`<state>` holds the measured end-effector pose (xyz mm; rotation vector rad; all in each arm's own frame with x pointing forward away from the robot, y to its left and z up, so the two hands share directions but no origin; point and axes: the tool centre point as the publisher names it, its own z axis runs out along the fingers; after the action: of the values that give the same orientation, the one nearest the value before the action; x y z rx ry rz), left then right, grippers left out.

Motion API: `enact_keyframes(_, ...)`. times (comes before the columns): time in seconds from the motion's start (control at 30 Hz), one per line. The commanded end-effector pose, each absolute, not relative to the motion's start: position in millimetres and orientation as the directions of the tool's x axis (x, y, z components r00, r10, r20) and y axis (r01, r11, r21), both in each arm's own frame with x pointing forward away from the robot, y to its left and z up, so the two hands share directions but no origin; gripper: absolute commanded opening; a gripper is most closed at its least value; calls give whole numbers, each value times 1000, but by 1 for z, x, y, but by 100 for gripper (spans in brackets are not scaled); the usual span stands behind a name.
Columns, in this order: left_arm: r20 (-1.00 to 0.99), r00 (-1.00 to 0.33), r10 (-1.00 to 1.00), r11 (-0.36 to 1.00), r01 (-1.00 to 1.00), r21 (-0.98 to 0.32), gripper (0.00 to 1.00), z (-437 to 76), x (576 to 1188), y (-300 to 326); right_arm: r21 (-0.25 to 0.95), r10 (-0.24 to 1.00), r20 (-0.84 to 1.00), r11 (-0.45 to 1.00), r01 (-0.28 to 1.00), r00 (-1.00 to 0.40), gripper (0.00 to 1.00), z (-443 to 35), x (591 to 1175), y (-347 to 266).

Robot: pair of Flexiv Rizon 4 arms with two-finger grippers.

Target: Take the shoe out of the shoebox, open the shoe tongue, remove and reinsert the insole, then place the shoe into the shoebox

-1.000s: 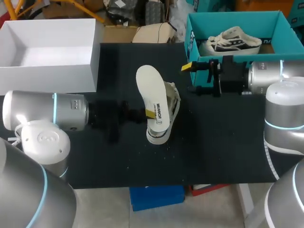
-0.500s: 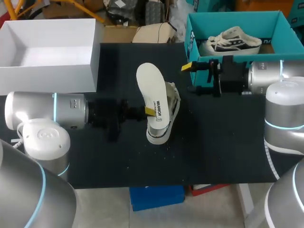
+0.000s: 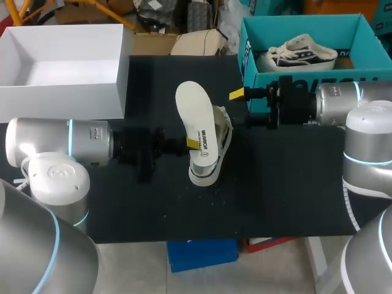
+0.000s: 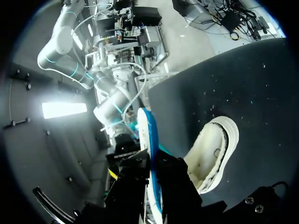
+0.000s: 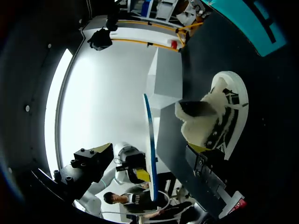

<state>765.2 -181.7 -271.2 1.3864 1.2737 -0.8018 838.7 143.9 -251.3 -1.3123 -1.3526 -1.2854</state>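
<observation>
The left gripper (image 3: 191,146) is clamping the white insole (image 3: 195,113) flat, at the 9 o'clock side of the shoe (image 3: 219,138), which is lying mid-worktop (image 3: 282,190). The right gripper (image 3: 242,107), fingers spread and empty, is sliding in from 2 o'clock, nearer the shoe than a second ago. It is probably coming to grasp the held insole.

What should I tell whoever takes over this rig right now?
Left end effector: shut on the insole, held flat over the table.
Right end effector: open, empty, by the shoebox corner, clear of the shoe.
Shoe: on the table beside the insole.
Shoebox: far right, with another shoe inside.
Done: shoe out, insole out.
Left: reinsert insole, put shoe in shoebox.
</observation>
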Motion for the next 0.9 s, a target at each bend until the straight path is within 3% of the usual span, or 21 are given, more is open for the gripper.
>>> enact_keyframes(0.03, -939, 213, 270, 109, 962, 249, 0, -272, 765, -183, 129, 78, 988, 42, 991, -132, 100, -265, 841, 146)
enact_keyframes(0.17, -939, 213, 270, 109, 962, 249, 0, -272, 765, -183, 151, 45, 987, 74, 986, -155, 100, -262, 837, 153)
enact_keyframes(0.2, -939, 213, 270, 109, 962, 249, 0, -272, 765, -183, 157, 35, 986, 75, 985, -160, 92, -260, 836, 156)
enact_keyframes(0.23, -939, 213, 270, 109, 962, 249, 0, -272, 765, -183, 158, 37, 986, 77, 984, -161, 91, -259, 835, 157)
enact_keyframes(0.3, -939, 213, 270, 109, 962, 249, 0, -272, 765, -183, 170, 53, 983, 92, 981, -175, 98, -259, 833, 163)
enact_keyframes(0.57, -939, 213, 270, 109, 962, 249, 0, -272, 765, -183, 169, 141, 973, 113, 979, -184, 99, -262, 821, 182)
enact_keyframes(0.7, -939, 213, 270, 109, 962, 249, 0, -272, 765, -183, 167, 152, 971, 113, 979, -183, 87, -264, 817, 191)
enact_keyframes(0.77, -939, 213, 270, 109, 962, 249, 0, -272, 765, -183, 159, 154, 972, 109, 981, -175, 86, -266, 815, 196)
enact_keyframes(0.9, -939, 213, 270, 109, 962, 249, 0, -272, 765, -183, 148, 160, 974, 106, 983, -163, 70, -271, 810, 207)
